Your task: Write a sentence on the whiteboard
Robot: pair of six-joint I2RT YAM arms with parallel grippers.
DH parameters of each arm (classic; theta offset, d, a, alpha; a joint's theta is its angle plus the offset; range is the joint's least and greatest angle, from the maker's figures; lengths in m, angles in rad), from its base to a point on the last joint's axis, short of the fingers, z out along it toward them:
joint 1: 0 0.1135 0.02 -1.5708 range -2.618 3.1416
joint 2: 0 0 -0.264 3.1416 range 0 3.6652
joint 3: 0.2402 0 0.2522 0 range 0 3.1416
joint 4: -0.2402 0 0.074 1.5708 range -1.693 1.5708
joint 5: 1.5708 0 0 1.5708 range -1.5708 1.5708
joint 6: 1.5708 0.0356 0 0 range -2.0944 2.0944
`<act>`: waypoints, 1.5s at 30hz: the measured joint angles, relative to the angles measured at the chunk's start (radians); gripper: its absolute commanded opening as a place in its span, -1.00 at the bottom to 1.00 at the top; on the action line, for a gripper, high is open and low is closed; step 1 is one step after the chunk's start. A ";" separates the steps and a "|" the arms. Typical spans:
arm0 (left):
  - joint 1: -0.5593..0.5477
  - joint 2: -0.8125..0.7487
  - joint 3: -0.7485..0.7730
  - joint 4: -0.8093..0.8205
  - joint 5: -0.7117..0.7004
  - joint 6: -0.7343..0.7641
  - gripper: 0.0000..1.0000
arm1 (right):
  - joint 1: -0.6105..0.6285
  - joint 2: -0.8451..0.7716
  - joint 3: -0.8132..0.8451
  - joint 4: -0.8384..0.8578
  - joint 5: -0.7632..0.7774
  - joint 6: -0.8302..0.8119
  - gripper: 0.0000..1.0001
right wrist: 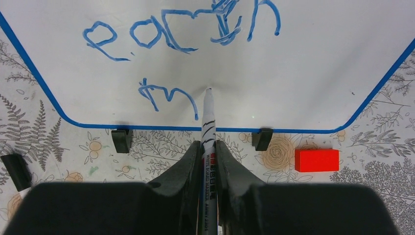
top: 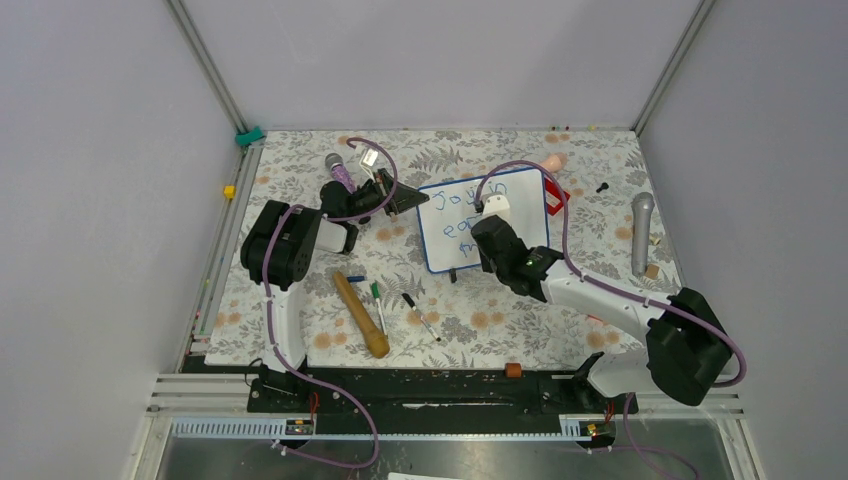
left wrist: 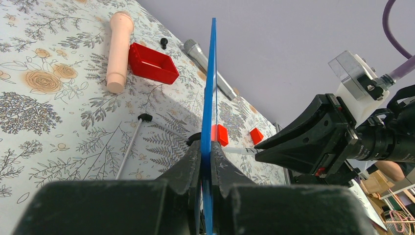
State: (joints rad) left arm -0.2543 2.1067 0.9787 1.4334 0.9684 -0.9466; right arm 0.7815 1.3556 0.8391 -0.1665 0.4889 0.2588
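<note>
The whiteboard (top: 520, 205), white with a thin blue frame, stands tilted at the table's middle back. My left gripper (top: 408, 200) is shut on its left edge; the left wrist view shows the blue edge (left wrist: 211, 88) pinched between the jaws (left wrist: 209, 152). My right gripper (top: 484, 228) is shut on a white marker (right wrist: 207, 122), whose tip touches the board (right wrist: 318, 63). The sentence (right wrist: 181, 34) reads "each" with a partial third line "m" below it in blue; a first line shows in the top view (top: 470, 197). Two black feet (right wrist: 121, 139) stand under the board.
A wooden rolling pin (top: 360, 314), two markers (top: 378, 305) and a pen (top: 420, 315) lie front left. A purple microphone (top: 338, 167) lies behind the left gripper. A grey microphone (top: 640, 230), red blocks (right wrist: 316, 160), a red tray (left wrist: 152, 63) and a beige handle (left wrist: 119, 49) lie around the board.
</note>
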 measured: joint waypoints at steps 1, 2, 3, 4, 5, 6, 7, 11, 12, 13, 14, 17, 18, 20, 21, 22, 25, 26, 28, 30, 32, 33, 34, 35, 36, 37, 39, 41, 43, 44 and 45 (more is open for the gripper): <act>0.000 0.000 0.000 0.000 0.000 0.000 -1.00 | 0.000 0.000 0.001 0.000 0.003 0.000 -1.00; 0.000 0.000 0.000 0.000 0.000 0.000 -1.00 | 0.000 0.002 0.004 -0.001 0.009 0.000 -1.00; 0.000 0.000 0.000 0.000 0.000 0.000 -1.00 | 0.000 0.005 0.006 -0.001 0.014 0.000 -1.00; 0.000 0.000 0.000 0.000 0.000 0.000 -1.00 | 0.000 0.010 0.011 0.000 0.018 -0.001 -1.00; 0.000 0.000 0.000 0.000 0.000 0.000 -1.00 | 0.000 0.017 0.018 0.000 0.019 -0.001 -1.00; 0.000 0.000 0.000 0.000 0.000 0.000 -1.00 | 0.000 0.026 0.026 0.000 0.018 -0.001 -1.00; 0.000 0.000 0.000 0.000 0.000 0.000 -1.00 | 0.000 0.035 0.032 0.000 0.018 -0.001 -1.00; 0.000 0.000 0.000 0.000 0.000 0.000 -1.00 | 0.000 0.060 0.050 -0.002 0.018 -0.004 -1.00; 0.000 0.000 0.000 0.000 0.000 0.000 -1.00 | 0.000 0.061 0.050 -0.002 0.017 -0.005 -1.00; 0.000 0.000 0.000 0.000 0.000 0.000 -1.00 | 0.000 0.061 0.050 -0.003 0.016 -0.005 -1.00; 0.000 0.000 0.000 0.000 0.000 0.000 -1.00 | 0.000 0.061 0.050 -0.004 0.015 -0.005 -1.00; 0.000 0.000 0.000 0.000 0.000 0.000 -1.00 | 0.000 0.061 0.050 -0.008 0.006 -0.005 -1.00; 0.000 0.000 0.000 0.000 0.000 0.000 -1.00 | 0.000 0.061 0.050 -0.010 -0.002 -0.005 -1.00; 0.000 0.000 0.000 0.000 0.000 0.000 -1.00 | 0.000 0.061 0.050 -0.016 -0.016 -0.005 -1.00; 0.000 0.000 0.000 0.000 0.000 0.000 -1.00 | 0.000 0.061 0.050 -0.019 -0.023 -0.005 -1.00; 0.000 0.000 0.000 0.000 0.000 0.000 -1.00 | 0.000 0.061 0.050 -0.024 -0.029 -0.005 -1.00; 0.000 0.000 0.000 0.000 0.000 0.000 -1.00 | 0.000 0.062 0.050 -0.039 -0.027 -0.004 -1.00; 0.000 0.000 0.000 0.000 0.000 0.000 -1.00 | 0.000 0.062 0.050 -0.040 -0.024 -0.004 -1.00; 0.000 0.000 0.000 0.000 0.000 0.000 -1.00 | 0.000 0.063 0.050 -0.050 -0.007 -0.003 -1.00; 0.000 0.000 0.000 0.000 0.000 0.000 -1.00 | 0.000 0.064 0.050 -0.058 0.011 -0.003 -1.00; 0.000 0.000 0.000 0.000 0.000 0.000 -1.00 | -0.001 0.067 0.050 -0.064 0.035 -0.003 -1.00; 0.000 0.000 0.000 0.000 0.000 0.000 -1.00 | -0.001 0.069 0.053 -0.069 0.048 -0.003 -1.00; 0.000 0.000 0.000 0.000 0.000 0.000 -1.00 | -0.001 0.073 0.057 -0.072 0.054 -0.003 -1.00; 0.000 0.000 0.000 0.000 0.000 0.000 -1.00 | -0.001 0.079 0.064 -0.077 0.062 -0.003 -1.00; 0.000 0.000 0.000 0.000 0.000 0.000 -1.00 | -0.001 0.082 0.070 -0.079 0.068 -0.003 -1.00; 0.000 0.000 0.000 0.000 0.000 0.000 -1.00 | -0.001 0.087 0.078 -0.085 0.071 -0.003 -1.00; 0.000 0.000 0.000 0.000 0.000 0.000 -1.00 | -0.001 0.091 0.092 -0.091 0.072 -0.003 -1.00; 0.000 0.000 0.000 0.000 0.000 0.000 -1.00 | -0.002 0.094 0.106 -0.092 0.071 -0.003 -1.00; 0.000 0.000 0.000 0.000 0.000 0.000 -1.00 | -0.002 0.097 0.117 -0.090 0.068 -0.004 -1.00; 0.000 0.000 0.000 0.000 0.000 0.000 -1.00 | -0.003 0.098 0.122 -0.090 0.067 -0.004 -1.00; 0.000 0.000 0.000 0.000 0.000 0.000 -1.00 | -0.003 0.099 0.126 -0.089 0.064 -0.004 -1.00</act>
State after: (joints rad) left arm -0.2543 2.1067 0.9787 1.4334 0.9680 -0.9466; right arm 0.7784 1.4544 0.9649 -0.2550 0.5533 0.2546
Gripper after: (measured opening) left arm 0.055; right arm 0.189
